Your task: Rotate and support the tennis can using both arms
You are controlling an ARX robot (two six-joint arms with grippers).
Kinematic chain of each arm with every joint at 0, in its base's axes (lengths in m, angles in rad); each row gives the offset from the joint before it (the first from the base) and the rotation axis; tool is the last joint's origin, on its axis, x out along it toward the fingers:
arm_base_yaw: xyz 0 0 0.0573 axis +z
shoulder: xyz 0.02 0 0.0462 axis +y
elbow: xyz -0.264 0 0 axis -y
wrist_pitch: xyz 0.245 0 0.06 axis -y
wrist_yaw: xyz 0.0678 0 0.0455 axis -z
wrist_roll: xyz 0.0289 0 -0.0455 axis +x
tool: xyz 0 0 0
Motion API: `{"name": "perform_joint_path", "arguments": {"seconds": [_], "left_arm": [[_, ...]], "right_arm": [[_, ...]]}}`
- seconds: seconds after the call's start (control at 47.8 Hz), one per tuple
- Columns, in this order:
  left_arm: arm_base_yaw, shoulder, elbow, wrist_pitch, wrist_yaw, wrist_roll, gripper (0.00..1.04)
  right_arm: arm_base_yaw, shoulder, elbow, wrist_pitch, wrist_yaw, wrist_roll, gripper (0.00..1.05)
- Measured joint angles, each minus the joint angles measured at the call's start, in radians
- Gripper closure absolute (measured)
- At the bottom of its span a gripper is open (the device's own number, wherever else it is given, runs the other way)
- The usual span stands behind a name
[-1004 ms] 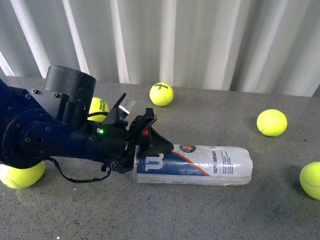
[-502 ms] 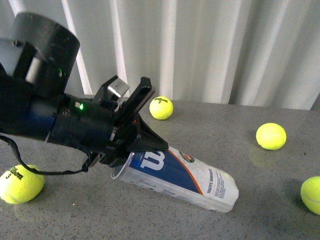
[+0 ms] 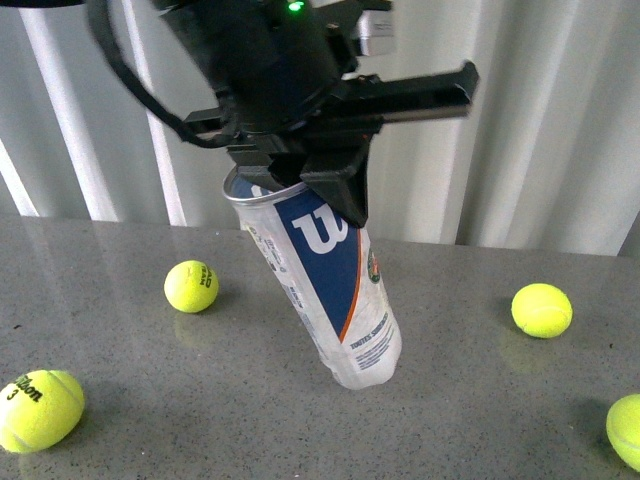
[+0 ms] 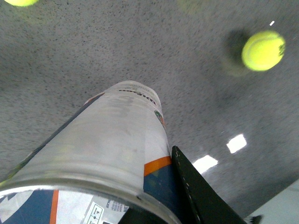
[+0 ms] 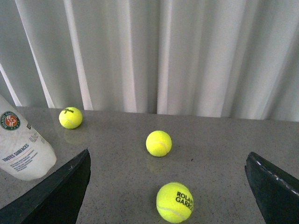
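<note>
Tennis can (image 3: 322,287) now near-upright

- The tilted tennis can (image 3: 335,290) is held base-down above mid-table; the left gripper (image 3: 320,185) and its arm block the rim end from above.
- Bare grey table (image 5: 107,158) lies open between the can's base and the farther tennis ball (image 5: 158,143).
- That ball and the nearer Roland Garros ball (image 5: 174,202) lie ahead of the right gripper (image 5: 168,153), between its spread fingers.
- The white curtain (image 3: 560,150) closes off the table's far edge.
</note>
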Motion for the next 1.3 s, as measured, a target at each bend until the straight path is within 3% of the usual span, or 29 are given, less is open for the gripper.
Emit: {"name": "perform_joint_path", "arguments": {"seconds": [0.126,0.293,0.523,0.753,1.046,1.297], "left_arm": [[-0.086,0.125,0.187,-0.163,-0.164,0.147,1.01],[-0.156,0.248,0.3,-0.207,-0.238,0.223,1.01],[-0.158,0.348,0.35,-0.225,-0.269,0.257,1.01],[-0.126,0.36,0.374,-0.221,-0.188,0.258,1.0],[-0.107,0.359,0.392,-0.19,-0.126,0.206,0.52],[-0.098,0.315,0.356,-0.143,-0.092,0.151,0.19]], "right_arm": [[0.0,0.0,0.0,0.0,0.0,0.0,0.07],[0.0,0.0,0.0,0.0,0.0,0.0,0.07],[0.0,0.0,0.0,0.0,0.0,0.0,0.07],[0.0,0.0,0.0,0.0,0.0,0.0,0.07],[0.0,0.0,0.0,0.0,0.0,0.0,0.07],[0.0,0.0,0.0,0.0,0.0,0.0,0.07]]}}
